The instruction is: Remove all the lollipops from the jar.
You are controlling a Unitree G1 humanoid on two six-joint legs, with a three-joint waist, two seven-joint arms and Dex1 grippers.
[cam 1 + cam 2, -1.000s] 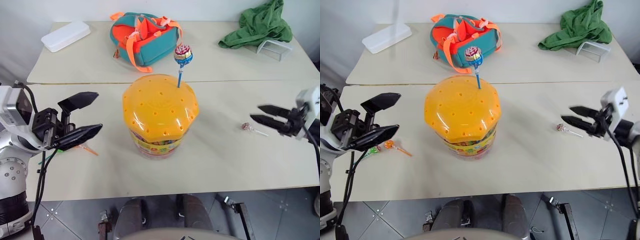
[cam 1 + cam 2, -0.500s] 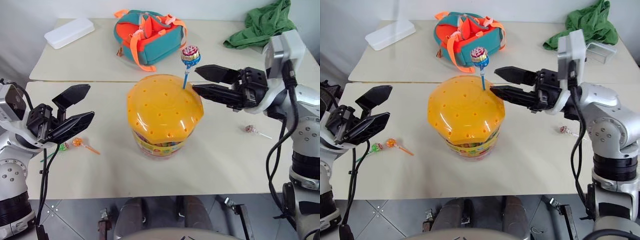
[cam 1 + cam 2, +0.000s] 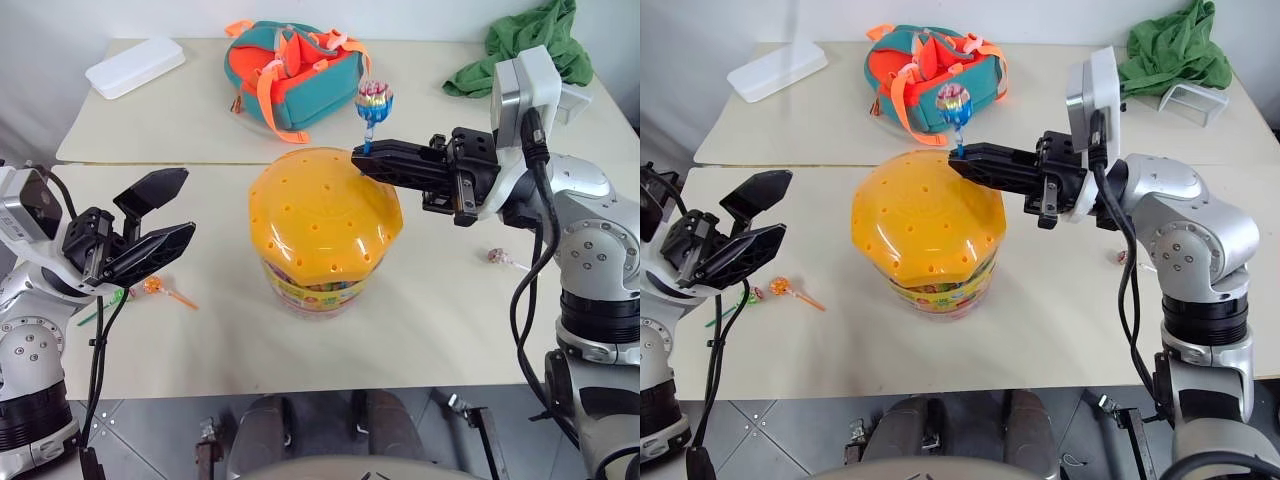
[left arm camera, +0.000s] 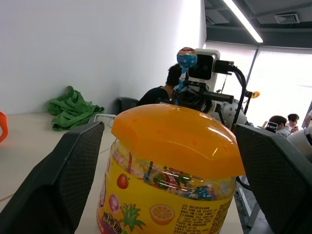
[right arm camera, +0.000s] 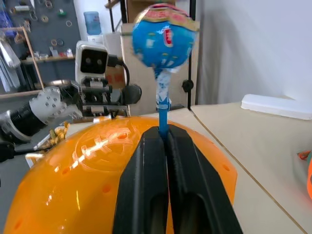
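The jar (image 3: 322,215), a clear tub with a domed orange lid full of small holes, stands mid-table. One lollipop (image 3: 372,100) on a blue stick rises from a hole at the lid's far edge. My right gripper (image 3: 358,157) reaches in from the right, level over the lid, and is shut on that blue stick just below the candy (image 5: 164,36). My left gripper (image 3: 188,203) hangs open to the left of the jar, apart from it. An orange lollipop (image 3: 155,286) and a green one (image 3: 124,294) lie on the table under the left gripper. A third lollipop (image 3: 497,256) lies at the right.
A teal-and-orange bag (image 3: 290,70) lies behind the jar. At the back left is a white box (image 3: 135,68); at the back right are a green cloth (image 3: 525,45) and a clear stand (image 3: 1192,100). A seam runs between the two tables behind the jar.
My right gripper swung in from the table's right side to the stick above the lid, then shut on it. The left gripper stayed put and open.
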